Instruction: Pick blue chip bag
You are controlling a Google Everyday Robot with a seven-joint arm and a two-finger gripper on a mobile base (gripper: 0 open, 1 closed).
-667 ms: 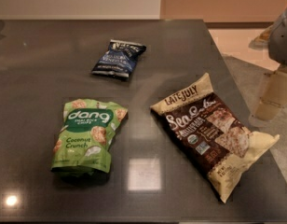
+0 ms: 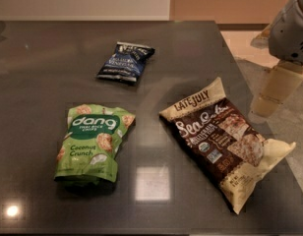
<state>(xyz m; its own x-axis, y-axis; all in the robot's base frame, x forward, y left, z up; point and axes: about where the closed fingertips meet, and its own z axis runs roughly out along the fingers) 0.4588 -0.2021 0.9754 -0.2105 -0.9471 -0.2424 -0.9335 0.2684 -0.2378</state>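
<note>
While the gripper [image 2: 268,102] is hanging out past the right edge of the table [image 2: 43,73], well apart from every bag, the blue chip bag [image 2: 126,61] is lying flat toward the far middle of the tabletop, all on its own, with nothing touching it. The gripper is spread fully open.

Now the dangers, as I'm judging them. The big Late July bag [image 2: 225,139] is sprawling at the near right, close to the gripper's side, so a low crossing looks likely to be snagging its raised corner and dragging it along. The target itself is lying thin and crinkly on a slick top: a descent that's landing off-centre could be shoving it away instead of catching it, and a pinch taking only a fold of film may be slipping free on the lift. The green dang bag [image 2: 92,142] is sitting near the front left, well clear of the target, so I'm not expecting trouble there.

The surface is showing dark grey and glossy, throwing back a pale square of light [image 2: 152,183] near the front and a small bright spot [image 2: 12,210] at the front left corner. Behind, a pale wall [image 2: 82,1] is giving way to a tan panel [image 2: 230,1], and lighter flooring [image 2: 240,41] is showing beyond the right edge.
</note>
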